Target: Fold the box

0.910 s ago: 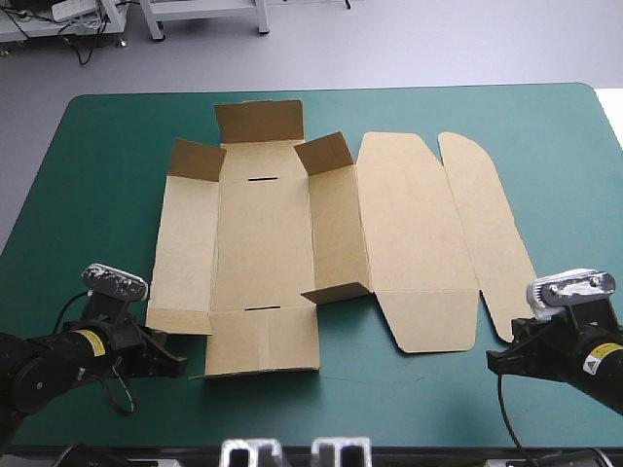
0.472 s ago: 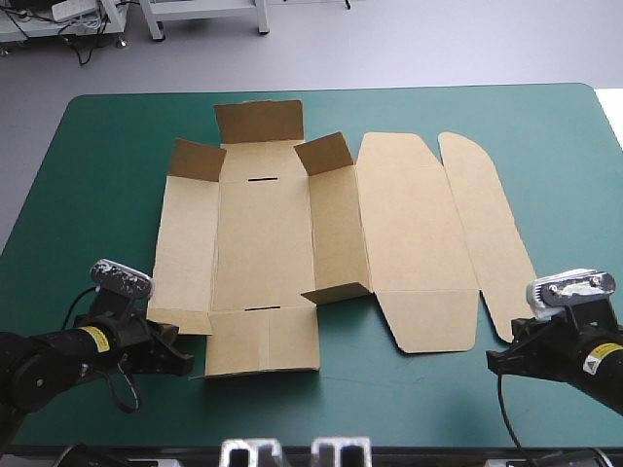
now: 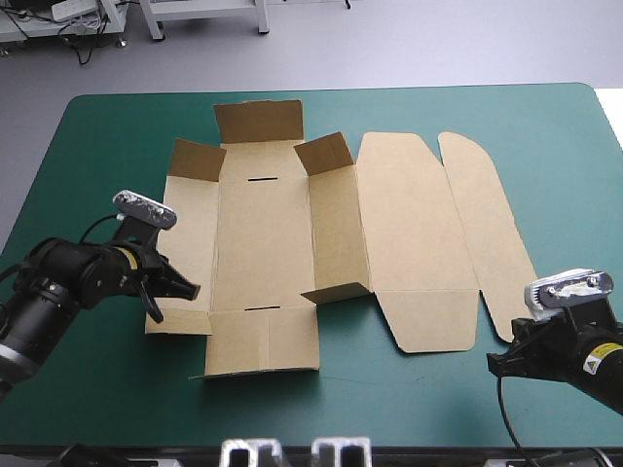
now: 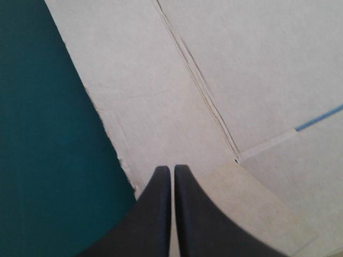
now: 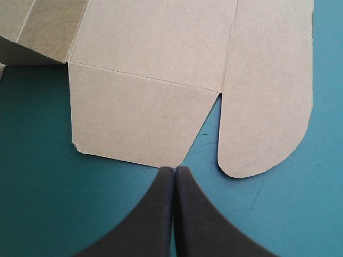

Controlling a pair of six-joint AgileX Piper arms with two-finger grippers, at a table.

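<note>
The brown box (image 3: pixel 263 243) lies as a cut sheet in the middle of the table. Its lid panels are flat to the right, and the far flaps and one near inner flap (image 3: pixel 336 292) are raised. My left gripper (image 3: pixel 190 290) is shut at the sheet's left side panel, just above the near-left flap. In the left wrist view its tips (image 4: pixel 172 168) hover over the board (image 4: pixel 214 64) close to its left edge. My right gripper (image 3: pixel 496 362) is shut, well above the cover. Its tips (image 5: pixel 174 169) stop just short of the lid's near flap (image 5: pixel 139 118) and rounded flap (image 5: pixel 268 107).
Teal-green cover (image 3: pixel 97 165) shows on all sides of the sheet, widest at the left and along the near edge (image 3: pixel 389 409). The table's far edge lies beyond the raised far flap (image 3: pixel 259 121).
My left gripper has moved from the near-left corner area, away from the near edge, over the box's left side panel. The right gripper and the box have not moved.
</note>
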